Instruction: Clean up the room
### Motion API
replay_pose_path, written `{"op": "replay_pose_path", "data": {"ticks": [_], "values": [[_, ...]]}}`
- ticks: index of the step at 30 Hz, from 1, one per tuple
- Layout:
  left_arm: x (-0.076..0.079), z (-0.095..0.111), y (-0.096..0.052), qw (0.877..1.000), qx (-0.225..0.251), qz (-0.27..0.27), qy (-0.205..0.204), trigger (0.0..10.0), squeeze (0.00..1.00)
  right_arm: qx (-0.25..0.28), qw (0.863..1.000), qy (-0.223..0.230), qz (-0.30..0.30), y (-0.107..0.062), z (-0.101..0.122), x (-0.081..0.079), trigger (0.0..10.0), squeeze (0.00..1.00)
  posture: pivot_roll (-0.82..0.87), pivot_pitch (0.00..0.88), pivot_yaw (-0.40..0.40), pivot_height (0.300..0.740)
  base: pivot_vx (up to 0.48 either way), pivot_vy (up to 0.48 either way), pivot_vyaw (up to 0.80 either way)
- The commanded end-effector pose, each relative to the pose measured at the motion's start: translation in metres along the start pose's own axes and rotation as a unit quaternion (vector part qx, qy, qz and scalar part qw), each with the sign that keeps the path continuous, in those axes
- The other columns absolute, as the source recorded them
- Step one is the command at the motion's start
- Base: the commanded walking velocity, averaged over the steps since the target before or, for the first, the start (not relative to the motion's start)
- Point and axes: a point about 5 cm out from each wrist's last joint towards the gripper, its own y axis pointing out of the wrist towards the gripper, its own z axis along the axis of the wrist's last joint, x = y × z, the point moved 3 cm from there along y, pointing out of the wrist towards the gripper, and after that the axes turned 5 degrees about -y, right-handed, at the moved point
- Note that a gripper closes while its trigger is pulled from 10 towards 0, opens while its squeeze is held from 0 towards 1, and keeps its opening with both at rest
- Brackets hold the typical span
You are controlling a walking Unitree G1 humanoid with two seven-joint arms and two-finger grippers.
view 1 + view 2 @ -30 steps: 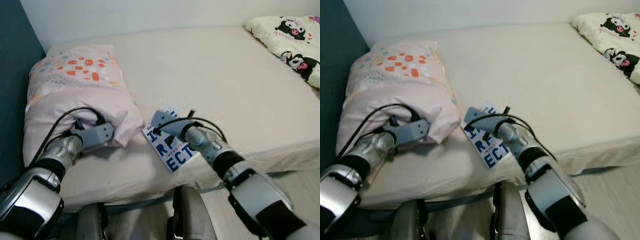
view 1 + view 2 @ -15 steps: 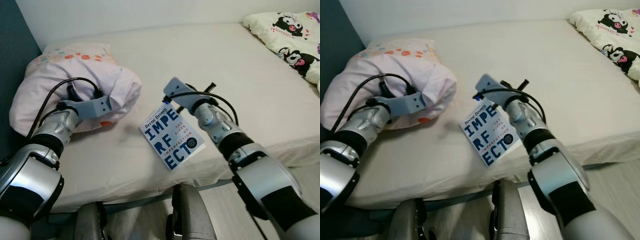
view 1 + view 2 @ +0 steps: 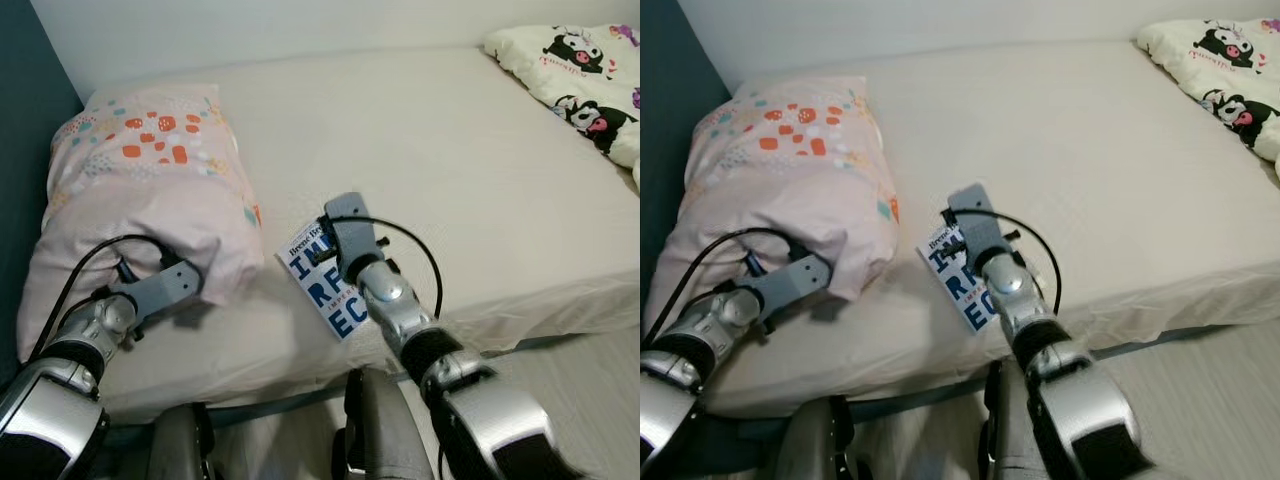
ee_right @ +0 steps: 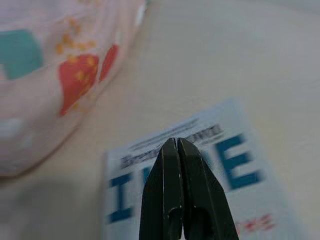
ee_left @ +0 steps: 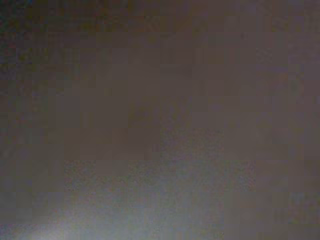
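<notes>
A pink pillow point(image 3: 150, 190) with orange and teal spots lies at the head of the bed, on the left. My left wrist point(image 3: 160, 290) sits at the pillow's near edge, and its gripper is buried under the fabric; the left wrist view is dark. A white book point(image 3: 328, 290) with big blue letters lies near the mattress's front edge, just right of the pillow. My right arm point(image 3: 350, 235) reaches over the book and covers its right side. In the right wrist view my right gripper point(image 4: 176, 141) is shut with nothing between its fingers, hovering over the book's title end point(image 4: 210, 150), close to the pillow point(image 4: 60, 75).
The cream mattress point(image 3: 450, 170) stretches to the right. A white duvet with black cartoon figures point(image 3: 585, 85) lies at the far right corner. A dark blue wall point(image 3: 25, 140) borders the bed on the left. Wooden floor point(image 3: 600, 380) shows below the bed's front edge.
The pillow, lifted and folded back half a second ago, lies flat again. My left arm has dropped back to its near edge. My right gripper has risen slightly over the book.
</notes>
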Motion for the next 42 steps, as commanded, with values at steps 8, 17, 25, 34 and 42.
{"op": "replay_pose_path", "data": {"ticks": [8, 17, 25, 34, 42], "values": [[0.056, 0.003, -0.010, 0.979, 0.080, -0.145, -0.121, 10.0, 0.00, 0.078, 0.990, 0.099, 0.055, -0.022, 0.011, -0.017, 10.0, 0.00, -0.08, 0.244, -0.049, 0.587, 0.000, 0.000, 0.00], [0.120, 0.011, -0.075, 0.894, 0.187, -0.342, -0.223, 10.0, 0.00, 0.081, 0.971, 0.221, 0.044, -0.071, -0.005, -0.018, 10.0, 0.00, -0.07, 0.216, -0.020, 0.587, 0.000, 0.000, 0.00], [0.091, -0.012, -0.117, 0.862, 0.191, -0.343, -0.320, 10.0, 0.00, 0.071, 0.966, 0.242, -0.060, -0.092, -0.022, 0.014, 10.0, 0.00, -0.05, 0.173, -0.012, 0.587, 0.000, 0.000, 0.00], [0.056, 0.008, -0.081, 0.790, 0.159, -0.162, -0.569, 10.0, 0.00, -0.056, 0.938, 0.299, -0.169, -0.105, -0.065, 0.057, 10.0, 0.29, -0.04, 0.141, 0.005, 0.587, 0.000, 0.000, 0.00], [0.090, 0.062, -0.103, 0.712, 0.206, -0.279, -0.610, 10.0, 0.00, -0.084, 0.911, 0.377, -0.141, -0.097, -0.079, 0.070, 10.0, 1.00, -0.05, 0.150, 0.016, 0.587, 0.000, 0.000, 0.00]]}}
